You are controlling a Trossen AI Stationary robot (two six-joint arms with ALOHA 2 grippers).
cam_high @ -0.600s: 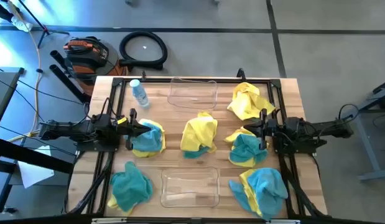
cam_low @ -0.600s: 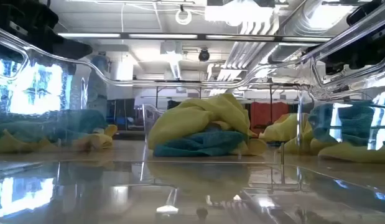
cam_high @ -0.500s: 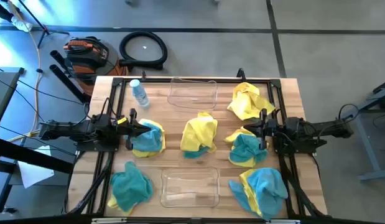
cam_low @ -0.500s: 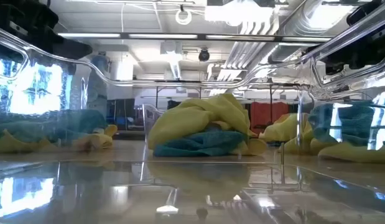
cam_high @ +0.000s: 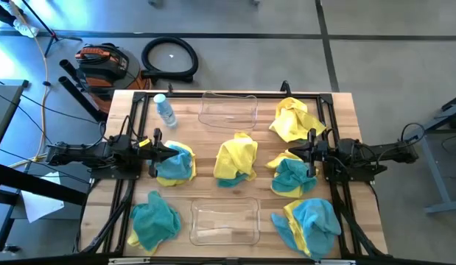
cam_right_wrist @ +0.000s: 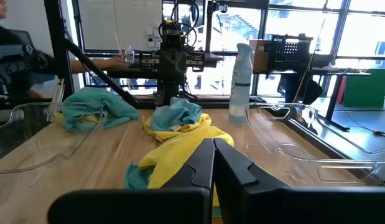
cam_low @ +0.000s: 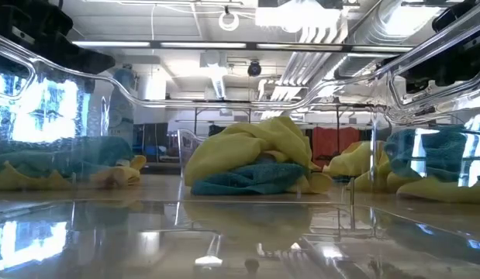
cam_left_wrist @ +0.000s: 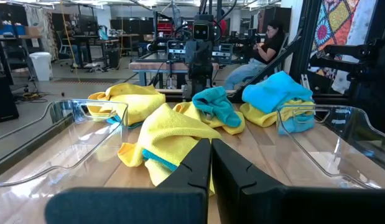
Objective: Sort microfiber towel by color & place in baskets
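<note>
Baskets [cam_high: 228,110] long axes run left-right; towels [cam_high: 236,158] prob. crumpled.

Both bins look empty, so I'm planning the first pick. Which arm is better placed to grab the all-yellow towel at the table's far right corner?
Right, probably. The right gripper, shut, sits beside the yellow towel; the left gripper, also shut, is across the table, past the middle pile.

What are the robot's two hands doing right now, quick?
Left gripper: shut, holding nothing.
Right gripper: shut, holding nothing.
</note>
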